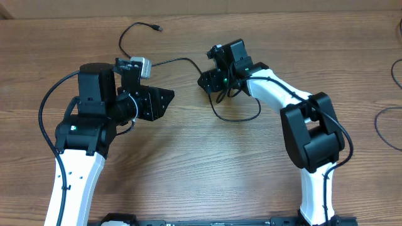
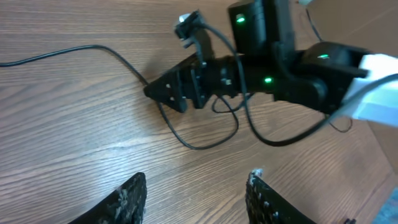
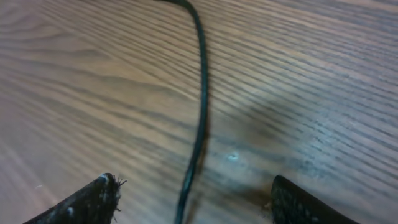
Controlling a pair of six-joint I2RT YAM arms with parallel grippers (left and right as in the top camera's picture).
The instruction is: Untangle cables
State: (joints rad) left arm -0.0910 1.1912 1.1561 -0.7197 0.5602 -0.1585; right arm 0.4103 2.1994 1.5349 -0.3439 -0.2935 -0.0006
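Note:
One thin black cable point(image 1: 173, 61) lies on the wooden table. Its small plug end point(image 1: 157, 27) is at the back, and the cord curls round and runs right to my right gripper point(image 1: 203, 80). Past it, the cable makes a loop point(image 1: 235, 118) on the table. In the right wrist view the cable point(image 3: 200, 118) runs straight between the open fingers of my right gripper point(image 3: 194, 183), touching neither. My left gripper point(image 1: 168, 97) points right, a short way left of the right one. It is open point(image 2: 198, 177) over bare wood, and from there the cable's loop point(image 2: 199, 145) shows under the right gripper point(image 2: 163, 93).
Another black cord point(image 1: 382, 125) lies at the table's right edge, apart from the work. Both arm bases stand at the front edge.

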